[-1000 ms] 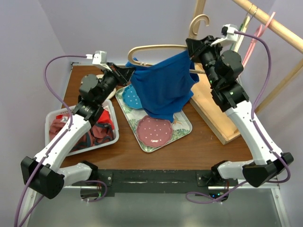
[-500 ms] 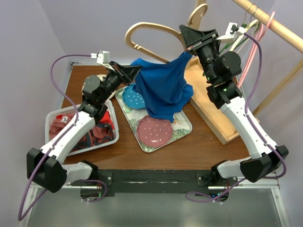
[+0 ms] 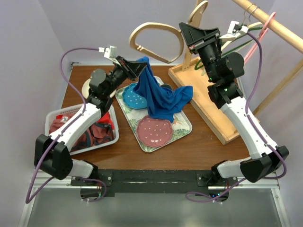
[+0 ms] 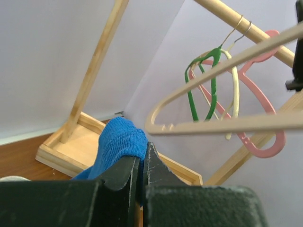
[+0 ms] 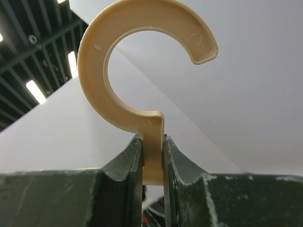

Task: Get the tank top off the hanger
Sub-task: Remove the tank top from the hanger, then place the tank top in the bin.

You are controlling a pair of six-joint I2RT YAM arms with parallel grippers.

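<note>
Your left claw [image 4: 143, 153] is pinched tight on a fold of the blue tank top [image 3: 158, 97], the rest draping below it onto the tray [image 3: 182, 125]; your right claw [image 5: 152, 156] is clamped on the hanger [image 3: 156, 40] neck, held above, clear of the cloth.

white-shelled arms [image 3: 71, 132] with black joints [image 3: 227, 66], looping purple cables [image 3: 78, 49], dark green fingers [image 5: 118, 182]
</note>
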